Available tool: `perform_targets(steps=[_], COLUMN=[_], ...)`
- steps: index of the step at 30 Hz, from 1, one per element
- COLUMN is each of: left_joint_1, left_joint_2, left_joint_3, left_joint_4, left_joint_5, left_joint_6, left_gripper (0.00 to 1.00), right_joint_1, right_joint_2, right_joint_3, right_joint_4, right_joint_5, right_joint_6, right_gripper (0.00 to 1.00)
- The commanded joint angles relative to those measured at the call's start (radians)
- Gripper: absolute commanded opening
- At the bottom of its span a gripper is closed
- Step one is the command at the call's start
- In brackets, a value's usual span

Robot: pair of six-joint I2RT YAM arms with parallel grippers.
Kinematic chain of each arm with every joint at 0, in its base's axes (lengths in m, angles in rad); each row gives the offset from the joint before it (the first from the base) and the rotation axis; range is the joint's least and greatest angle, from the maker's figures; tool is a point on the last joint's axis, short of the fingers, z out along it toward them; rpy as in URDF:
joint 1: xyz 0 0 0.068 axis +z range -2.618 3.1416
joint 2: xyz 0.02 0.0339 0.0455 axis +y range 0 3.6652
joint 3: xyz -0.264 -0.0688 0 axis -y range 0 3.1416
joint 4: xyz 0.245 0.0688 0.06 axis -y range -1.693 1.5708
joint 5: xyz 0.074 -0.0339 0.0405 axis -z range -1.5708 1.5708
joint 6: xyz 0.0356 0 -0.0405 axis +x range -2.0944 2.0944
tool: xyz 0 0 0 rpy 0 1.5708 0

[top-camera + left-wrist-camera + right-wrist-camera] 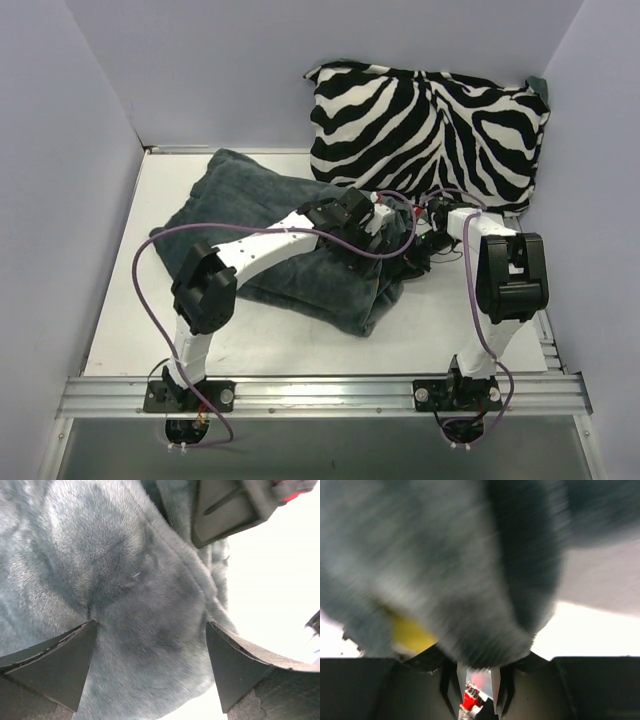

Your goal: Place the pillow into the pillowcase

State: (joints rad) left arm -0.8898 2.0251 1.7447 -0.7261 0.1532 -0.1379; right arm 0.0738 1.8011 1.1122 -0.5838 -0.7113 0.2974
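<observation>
The pillowcase [262, 205] lies dark grey-teal plush side up, rumpled, on the white table. My left gripper [385, 228] hangs over its right edge. In the left wrist view it [150, 625] is open wide, just above the plush [125, 570], holding nothing. My right gripper [418, 245] meets the same edge from the right. In the right wrist view it [479, 667] is nearly closed on a bunched fold of the plush [460, 570]. A small yellow patch of the pillow [410, 634] shows under that fold. The rest of the pillow is hidden.
A plump zebra-print cushion [430, 125] leans on the back wall at the right, close behind both grippers. Grey walls enclose the table [300, 345] on the left, back and right. A metal rail [320, 392] runs along the near edge.
</observation>
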Motion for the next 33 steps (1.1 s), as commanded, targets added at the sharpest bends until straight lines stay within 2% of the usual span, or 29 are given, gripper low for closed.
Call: perform_targets(steps=[1, 6, 12, 16, 20, 21, 22, 24, 25, 28, 30, 31, 33], left_joint_1=[-0.023, -0.077, -0.087, -0.064, 0.034, 0.067, 0.087, 0.127, 0.164, 0.199, 0.216, 0.221, 0.232], left_joint_2=[-0.06, -0.016, 0.102, 0.153, 0.15, 0.149, 0.141, 0.126, 0.106, 0.049, 0.023, 0.005, -0.008], left_joint_3=[0.005, 0.041, 0.085, 0.069, 0.0, -0.008, -0.019, -0.051, -0.069, -0.152, -0.21, -0.229, -0.275], left_joint_4=[-0.018, -0.052, -0.058, -0.052, 0.01, 0.013, 0.023, 0.05, 0.066, 0.149, 0.224, 0.253, 0.342], left_joint_5=[-0.038, -0.174, -0.313, -0.339, -0.065, 0.018, 0.093, 0.19, 0.335, 0.529, 0.592, 0.668, 0.71], left_joint_6=[-0.061, -0.109, -0.152, -0.167, -0.167, -0.135, -0.118, -0.089, -0.077, -0.042, -0.061, -0.081, -0.142], left_gripper=[0.97, 0.97, 0.97, 0.97, 0.52, 0.32, 0.18, 0.0, 0.0, 0.0, 0.0, 0.0, 0.0], right_joint_1=[-0.009, -0.008, -0.025, -0.023, -0.023, -0.025, -0.025, -0.025, -0.023, -0.023, -0.023, -0.016, 0.0], right_joint_2=[0.027, 0.066, 0.161, 0.178, 0.167, 0.159, 0.155, 0.133, 0.121, 0.044, -0.023, -0.046, -0.101], right_joint_3=[0.0, 0.012, 0.043, 0.037, 0.028, 0.026, 0.026, 0.029, 0.037, 0.044, 0.043, 0.041, 0.046], right_joint_4=[-0.016, -0.016, -0.024, -0.028, -0.03, -0.031, -0.033, -0.04, -0.042, -0.037, -0.007, 0.002, 0.025], right_joint_5=[0.072, 0.088, 0.113, 0.122, 0.128, 0.13, 0.128, 0.112, 0.099, 0.034, -0.016, -0.033, -0.042], right_joint_6=[0.023, 0.028, 0.029, 0.028, 0.022, 0.022, 0.019, 0.005, -0.001, -0.004, 0.031, 0.043, 0.065], right_gripper=[0.23, 0.22, 0.3, 0.35, 0.38, 0.39, 0.41, 0.41, 0.41, 0.41, 0.41, 0.4, 0.37])
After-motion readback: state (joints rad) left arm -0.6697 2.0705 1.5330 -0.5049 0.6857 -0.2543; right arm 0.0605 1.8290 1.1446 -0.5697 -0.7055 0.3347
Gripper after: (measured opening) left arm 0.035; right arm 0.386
